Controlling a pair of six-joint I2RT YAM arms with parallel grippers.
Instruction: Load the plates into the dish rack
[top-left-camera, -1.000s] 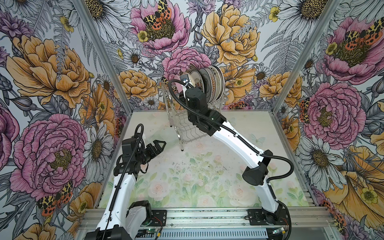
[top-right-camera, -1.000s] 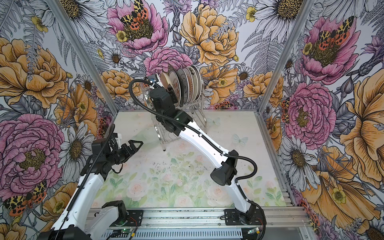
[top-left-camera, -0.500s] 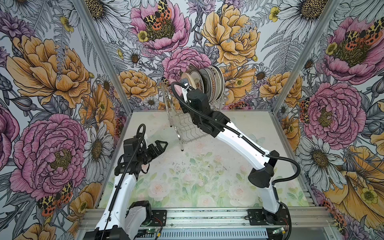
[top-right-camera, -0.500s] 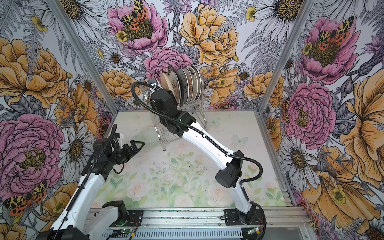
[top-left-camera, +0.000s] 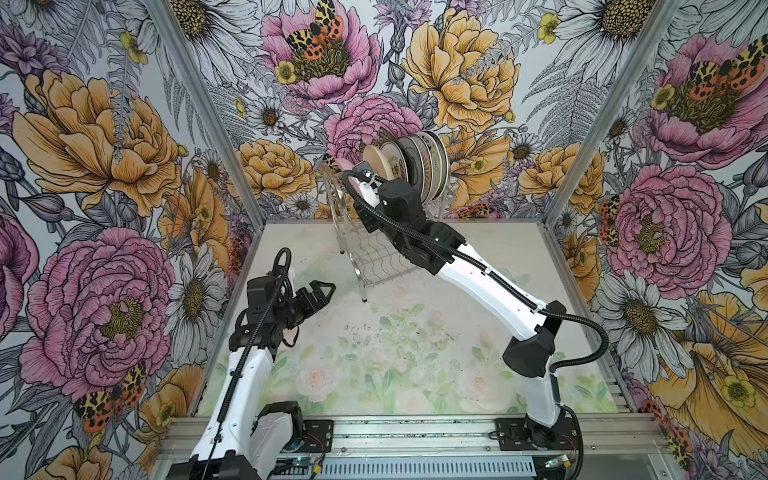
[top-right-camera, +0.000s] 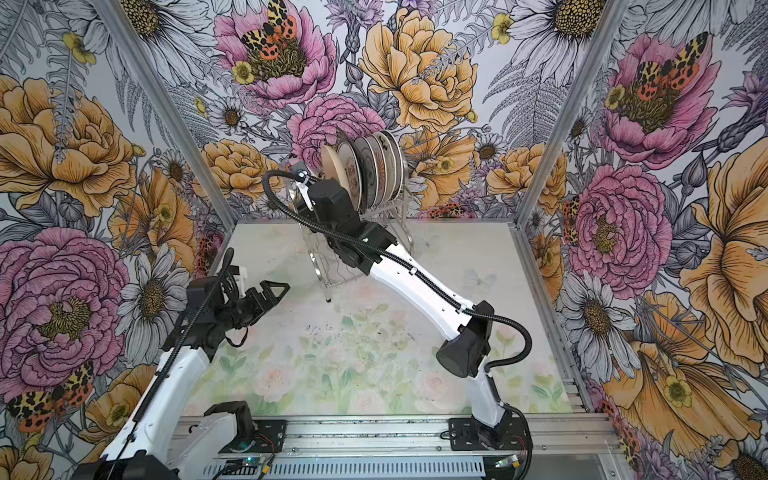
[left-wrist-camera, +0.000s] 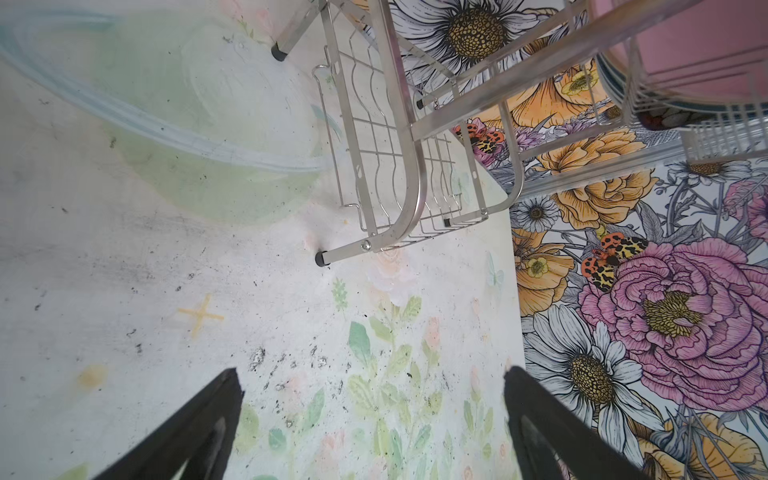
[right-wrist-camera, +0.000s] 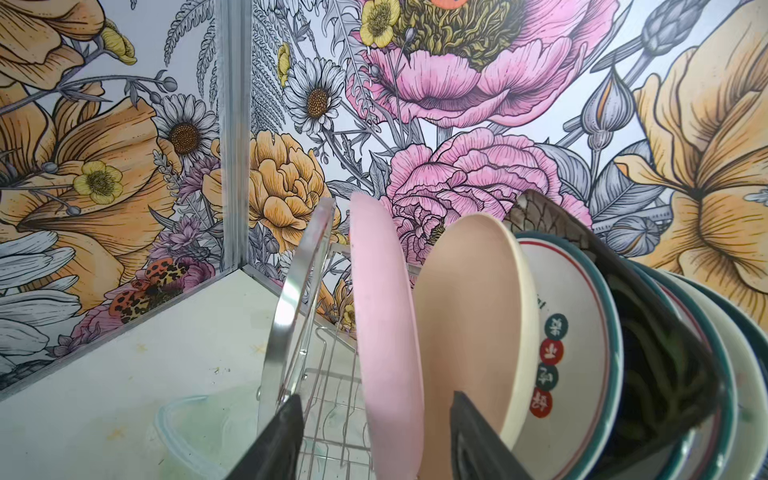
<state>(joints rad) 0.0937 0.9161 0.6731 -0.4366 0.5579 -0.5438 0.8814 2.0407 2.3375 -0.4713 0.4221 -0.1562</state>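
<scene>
With the pink plate (right-wrist-camera: 382, 311) standing leftmost in the dish rack (top-left-camera: 376, 259), far on the bench (top-left-camera: 395, 353), the right pincer (right-wrist-camera: 376, 397) is easing back, jaws parted around it, suggesting loading is finishing; the left pincer (top-left-camera: 322, 291) is idling wide open.

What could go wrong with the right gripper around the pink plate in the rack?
1. The right gripper straddles the pink plate, with one finger in the gap beside the cream plate; pulling out crooked could drag either plate.
2. The plates all stand on the rack's upper tier, so a bump may rock it.
</scene>
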